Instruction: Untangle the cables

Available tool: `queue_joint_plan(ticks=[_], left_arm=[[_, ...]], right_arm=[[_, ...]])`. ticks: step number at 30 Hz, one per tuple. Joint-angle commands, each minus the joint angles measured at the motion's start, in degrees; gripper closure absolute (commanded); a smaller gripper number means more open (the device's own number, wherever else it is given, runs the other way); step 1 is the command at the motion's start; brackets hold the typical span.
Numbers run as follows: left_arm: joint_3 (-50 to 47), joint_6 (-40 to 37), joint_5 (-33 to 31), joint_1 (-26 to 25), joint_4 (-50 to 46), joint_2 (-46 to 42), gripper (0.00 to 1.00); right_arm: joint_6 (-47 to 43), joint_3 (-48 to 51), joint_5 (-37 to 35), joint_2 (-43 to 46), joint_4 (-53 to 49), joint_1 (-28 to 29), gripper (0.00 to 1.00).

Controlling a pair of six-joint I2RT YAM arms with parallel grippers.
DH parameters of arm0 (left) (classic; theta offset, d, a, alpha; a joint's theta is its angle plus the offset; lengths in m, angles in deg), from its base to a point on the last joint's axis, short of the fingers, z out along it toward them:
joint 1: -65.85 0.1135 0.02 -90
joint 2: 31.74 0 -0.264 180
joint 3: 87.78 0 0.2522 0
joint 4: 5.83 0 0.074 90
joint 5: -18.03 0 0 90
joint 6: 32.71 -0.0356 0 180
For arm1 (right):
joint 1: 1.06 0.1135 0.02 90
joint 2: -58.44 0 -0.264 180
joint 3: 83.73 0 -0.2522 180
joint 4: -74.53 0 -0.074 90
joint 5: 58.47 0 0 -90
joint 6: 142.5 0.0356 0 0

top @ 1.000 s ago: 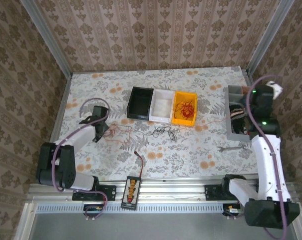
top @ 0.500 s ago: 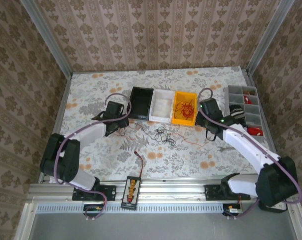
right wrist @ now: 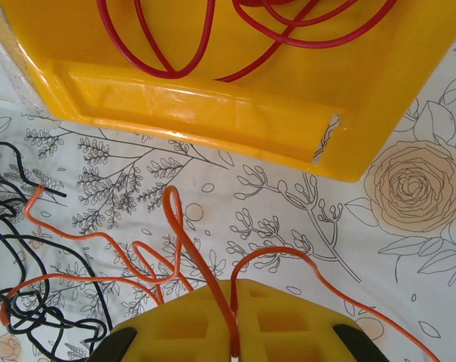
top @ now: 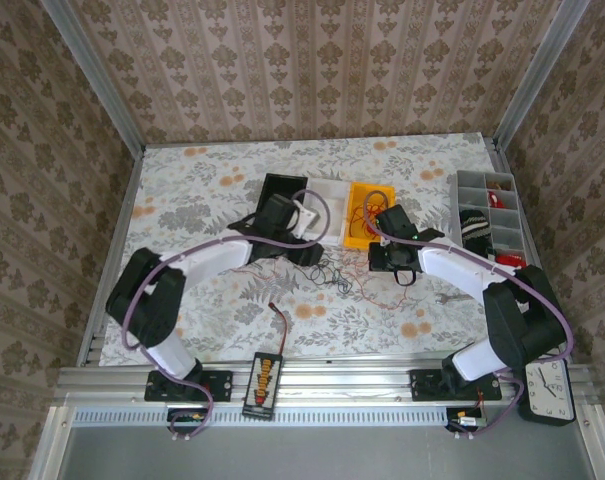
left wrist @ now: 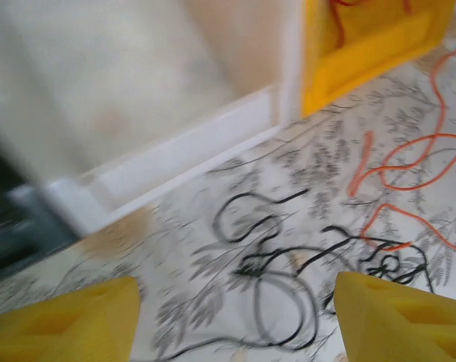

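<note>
The table (top: 182,195) has a floral cloth and walls on three sides. The left arm (top: 197,265) and right arm (top: 472,270) both stretch to the middle, just in front of the bin row. Space is tight there; there is bare cloth on the left and on the near side.

The black bin (top: 280,190), white bin (left wrist: 137,121) and yellow bin (right wrist: 212,105) sit side by side. A grey compartment organiser (top: 487,215) is at the right edge. The yellow bin holds a bunch of red wires (right wrist: 235,23); I can't tell if they're sorted or waiting.

The view of the left gripper (left wrist: 235,328) is blurred. Its fingers are spread wide and hold nothing. It hovers low over the dark cable bunch (left wrist: 288,264), which lies on the cloth just in front of the white bin's wall. That reads as lining up to pinch a dark strand.

On the right gripper (right wrist: 231,309) the pads are together, and the loose red wire (right wrist: 186,241) runs straight into the seam, so I take it as pinched. That wire loops over the cloth just below the yellow bin's near wall, and its left stretch overlaps the dark bunch.

My guess is that the right gripper anchors or pulls red while the left takes dark, so the two part.

- **Room:** the bin walls block any pull away from the arms, so draw toward the near side, where the cloth is bare.
- **Risk:** the grippers are near each other, so watch for a clash. A pull on red may also drag the dark bunch along.

The black board (top: 265,383) with yellow sockets and its lead (top: 279,318) sit at the near edge, well apart from the tangle. Leave them.
</note>
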Motion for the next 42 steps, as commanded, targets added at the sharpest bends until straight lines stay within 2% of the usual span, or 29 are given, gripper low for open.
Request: queue_joint_plan(ticks=[1,4,9,14,19,21,25,29,37,39,42], left_arm=[[5.34,-7.29,2.29,-2.58,-6.27,5.08,0.31],[8.12,-9.43,1.13,-3.84,-8.91,8.83,0.35],[8.92,-10.30,0.79,-4.37,-9.43,11.31,0.51],[9.99,-11.45,-1.43,-5.52,-10.52,14.52,0.56],[7.91,-10.25,-6.57,-5.43,-7.89,16.14,0.82],[6.39,-9.77,-6.88,-5.31,-6.65,15.80,0.88],[3.07,-7.79,-6.84,-4.72,-4.28,13.95,0.99],[1.81,-6.15,-7.81,-4.37,-2.62,12.90,1.00],[2.64,-5.23,-9.04,-3.86,-2.43,13.06,1.00],[2.79,-5.13,-9.08,-3.77,-2.43,13.02,1.00],[2.87,-4.86,-8.90,-3.80,-2.35,13.18,1.00]], right_arm=[[-0.55,-1.20,0.99,0.14,0.33,0.03,0.89],[-0.45,-0.78,-0.11,0.97,-0.11,-0.05,0.90],[-0.31,0.54,-0.82,3.24,0.41,-0.06,0.89],[-0.22,1.34,-2.22,4.36,0.24,-0.15,0.89],[2.00,2.56,-3.80,7.12,0.31,-2.80,0.89],[1.96,2.93,-2.61,7.60,0.46,-4.16,0.89],[-1.65,3.11,2.29,7.51,0.33,-3.37,0.88],[-4.97,3.29,8.50,5.70,-1.97,0.14,0.88],[-8.37,2.77,10.35,-0.90,-9.63,7.76,0.84],[-9.01,1.99,10.56,-1.91,-10.95,8.58,0.80],[-10.49,-0.27,10.18,-3.10,-13.13,9.65,0.69]])
